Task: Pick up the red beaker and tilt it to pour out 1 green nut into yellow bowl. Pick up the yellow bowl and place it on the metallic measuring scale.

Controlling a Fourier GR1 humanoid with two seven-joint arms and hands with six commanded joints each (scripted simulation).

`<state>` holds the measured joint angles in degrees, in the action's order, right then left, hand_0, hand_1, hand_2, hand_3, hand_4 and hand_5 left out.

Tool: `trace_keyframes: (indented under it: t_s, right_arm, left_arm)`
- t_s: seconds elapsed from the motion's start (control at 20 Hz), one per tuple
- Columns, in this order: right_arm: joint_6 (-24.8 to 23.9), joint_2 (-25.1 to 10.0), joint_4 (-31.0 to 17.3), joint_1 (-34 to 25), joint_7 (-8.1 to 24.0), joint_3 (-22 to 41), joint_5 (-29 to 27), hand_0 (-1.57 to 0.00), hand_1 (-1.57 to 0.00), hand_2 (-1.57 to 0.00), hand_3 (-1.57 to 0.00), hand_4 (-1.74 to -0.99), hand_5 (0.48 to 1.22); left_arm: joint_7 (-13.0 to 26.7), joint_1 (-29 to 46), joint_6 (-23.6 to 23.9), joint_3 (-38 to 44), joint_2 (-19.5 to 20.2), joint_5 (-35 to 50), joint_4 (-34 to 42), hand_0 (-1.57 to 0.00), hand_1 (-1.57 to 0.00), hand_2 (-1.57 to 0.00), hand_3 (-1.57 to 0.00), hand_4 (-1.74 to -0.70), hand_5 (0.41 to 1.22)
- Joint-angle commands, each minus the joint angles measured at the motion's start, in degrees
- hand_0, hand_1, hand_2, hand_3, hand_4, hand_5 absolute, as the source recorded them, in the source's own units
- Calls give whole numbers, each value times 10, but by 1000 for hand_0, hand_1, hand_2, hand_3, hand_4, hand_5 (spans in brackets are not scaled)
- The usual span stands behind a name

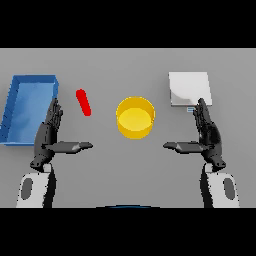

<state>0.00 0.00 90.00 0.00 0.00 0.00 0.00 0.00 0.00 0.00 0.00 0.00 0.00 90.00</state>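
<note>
Bowl (135,117), yellow, sits mid-table; red beaker (83,102) left of it, scale (189,88) right; left hand (48,134) and right hand (208,134) flank it, fingers straight, holding nothing.

The table (125,65) is plain grey. At its middle the bowl (135,117) is bright yellow all over. Left of the bowl, the beaker (83,102) is solid red; further left, the tray (27,107) is blue. Right of the bowl, the scale (189,88) is pale silvery white. Both hands, left (50,135) and right (206,134), are dark.
</note>
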Motion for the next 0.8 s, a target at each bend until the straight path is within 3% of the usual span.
trace_keyframes:
  t_s: [0.0,0.25,0.3,0.35,0.55,0.75]
  right_arm:
    - [-1,1,-1,-1,1,0,0,1,1,1,1,-1245,681]
    - [-4,3,-8,-10,4,1,5,1,1,1,1,-1245,681]
    - [-16,-19,14,8,-41,27,63,1,1,1,1,-1245,681]
    - [-24,-28,31,27,-61,48,104,1,1,1,1,-1242,678]
    - [-39,-37,68,56,-57,76,159,1,1,1,1,-1235,678]
    - [-26,-38,76,53,-43,75,144,1,1,1,1,-1254,682]
  left_arm:
    - [2,-2,1,1,0,0,-1,1,1,1,1,-1204,652]
    - [9,-26,2,7,2,2,-21,1,1,1,1,-1204,652]
    - [3,-10,1,-11,18,-26,-1,1,1,1,1,-1204,652]
    - [3,4,0,-29,23,-46,23,1,1,1,1,-1207,649]
    - [29,26,-6,-49,39,-68,61,1,1,1,1,-1224,660]
    - [39,12,-12,-61,39,-81,46,1,1,1,1,-1254,679]
